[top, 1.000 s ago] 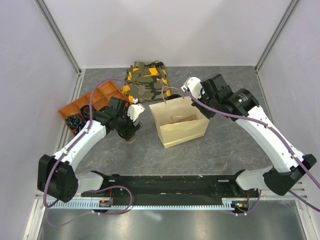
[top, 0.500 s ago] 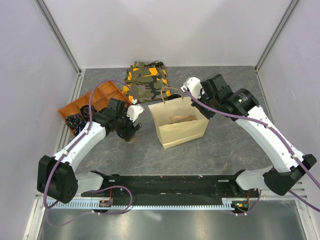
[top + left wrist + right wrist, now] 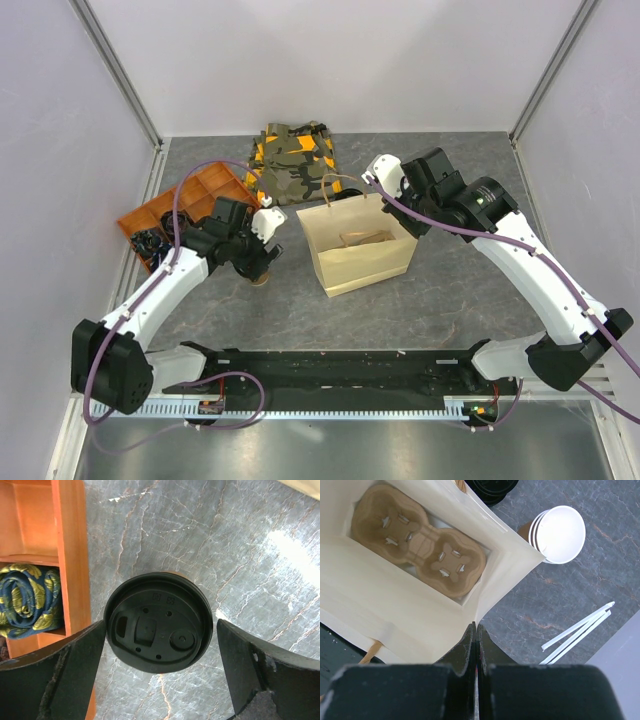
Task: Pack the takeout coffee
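Observation:
The takeout coffee, a brown paper cup with a round black lid (image 3: 157,622), stands on the grey table. In the top view only its lower edge (image 3: 260,279) shows under my left gripper (image 3: 252,262). My left gripper (image 3: 160,672) is open, one finger (image 3: 55,675) on each side of the lid, not clamped. My right gripper (image 3: 476,630) is shut on the rim of the open paper bag (image 3: 395,605), at the bag's right edge in the top view (image 3: 385,197). A brown cup carrier (image 3: 420,540) lies in the bag.
An orange compartment tray (image 3: 175,205) with a rolled blue-gold cloth (image 3: 25,597) is just left of the cup. A camouflage cloth (image 3: 290,155) lies at the back. A stack of lidless cups (image 3: 560,532) and black lids (image 3: 492,486) lie behind the bag, white straws to the right of it.
My left gripper has stayed over the cup. The right arm and the bag have not moved.

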Robot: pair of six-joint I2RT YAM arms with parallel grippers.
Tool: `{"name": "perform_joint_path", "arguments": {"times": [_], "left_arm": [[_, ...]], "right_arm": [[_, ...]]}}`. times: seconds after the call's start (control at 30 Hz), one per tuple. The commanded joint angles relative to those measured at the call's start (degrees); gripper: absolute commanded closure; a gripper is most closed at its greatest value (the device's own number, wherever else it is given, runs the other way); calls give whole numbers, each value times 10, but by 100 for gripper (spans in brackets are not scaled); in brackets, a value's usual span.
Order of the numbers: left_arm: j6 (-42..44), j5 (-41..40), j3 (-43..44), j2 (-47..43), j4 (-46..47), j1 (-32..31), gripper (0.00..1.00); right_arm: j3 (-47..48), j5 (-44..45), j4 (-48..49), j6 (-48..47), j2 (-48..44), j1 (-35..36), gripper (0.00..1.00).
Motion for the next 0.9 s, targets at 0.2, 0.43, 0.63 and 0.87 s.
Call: {"name": "perform_joint_path", "arguments": {"times": [0.2, 0.43, 0.63, 0.87], "left_arm": [[-9, -13, 30, -26, -21, 2, 0], [-11, -1, 17, -18, -22, 3, 2], [-14, 4, 16, 3, -10, 3, 5], [-10, 9, 14, 9, -1, 3, 12]], "right_arm": [[5, -6, 6, 3, -7, -1, 100], [8, -8, 6, 0, -4, -2, 100], [10, -9, 5, -1, -3, -2, 100], [10, -9, 3, -1, -4, -1, 100]]}}
